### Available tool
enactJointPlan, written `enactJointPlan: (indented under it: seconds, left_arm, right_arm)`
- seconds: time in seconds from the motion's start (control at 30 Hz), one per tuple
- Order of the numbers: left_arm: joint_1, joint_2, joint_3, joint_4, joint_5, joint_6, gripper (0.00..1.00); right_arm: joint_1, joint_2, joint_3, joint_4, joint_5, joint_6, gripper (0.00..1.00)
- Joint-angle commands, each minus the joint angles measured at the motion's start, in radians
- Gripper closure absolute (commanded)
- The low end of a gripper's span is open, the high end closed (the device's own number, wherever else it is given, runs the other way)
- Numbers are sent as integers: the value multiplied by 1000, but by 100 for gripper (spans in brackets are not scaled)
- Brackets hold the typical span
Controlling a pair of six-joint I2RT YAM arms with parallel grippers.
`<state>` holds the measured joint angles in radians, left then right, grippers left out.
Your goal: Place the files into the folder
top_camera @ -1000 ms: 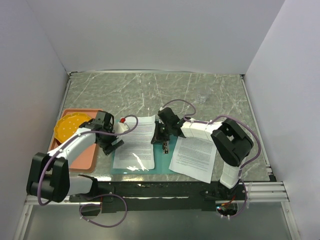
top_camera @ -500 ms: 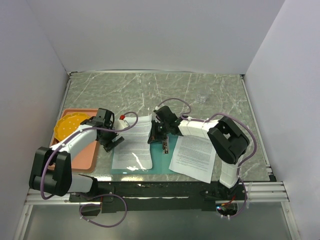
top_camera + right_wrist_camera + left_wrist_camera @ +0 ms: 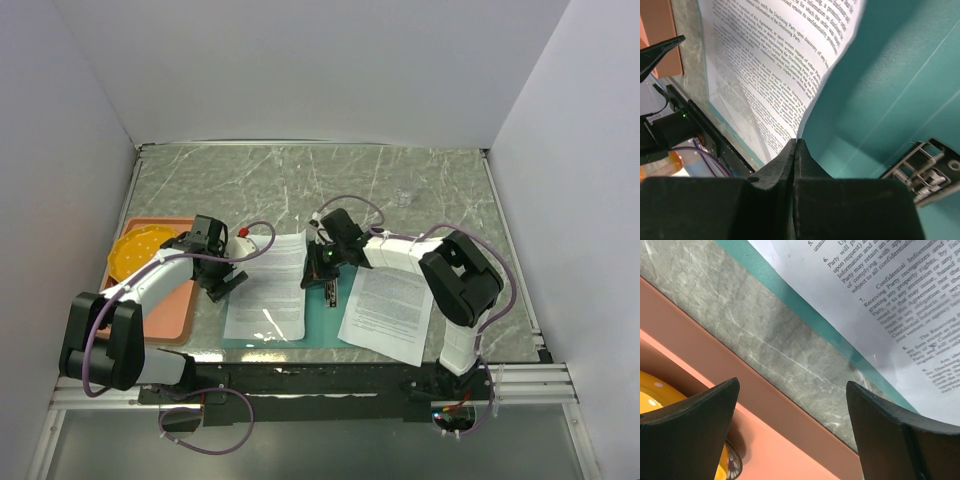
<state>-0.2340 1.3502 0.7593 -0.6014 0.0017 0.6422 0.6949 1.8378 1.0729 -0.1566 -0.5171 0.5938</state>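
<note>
Your right gripper (image 3: 794, 150) is pinched tight on the printed sheet's (image 3: 268, 285) right edge, over the teal folder (image 3: 322, 318) — second sheet (image 3: 388, 312) just right. Left gripper (image 3: 790, 425) hangs wide open, empty, by the orange tray (image 3: 172, 310).

The folder (image 3: 875, 90) is smooth teal plastic with a metal clip (image 3: 925, 165); on it lies a glossy white paper sheet (image 3: 268, 285).

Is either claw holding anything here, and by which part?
The right claw pinches a printed sheet by its edge over the teal folder. The left claw is open and empty.
</note>
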Motion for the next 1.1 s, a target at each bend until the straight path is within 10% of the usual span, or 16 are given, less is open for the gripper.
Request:
enactJointPlan:
  seconds: [0.0,1.07]
  left_arm:
    - [5,4,32,31,1,-12,5]
    - [7,21,18,64,1,-12,7]
  right_arm:
    - [-17,-55,12,-38,-38,-75,100]
    - [57,21,64,-3,-139,-39,100]
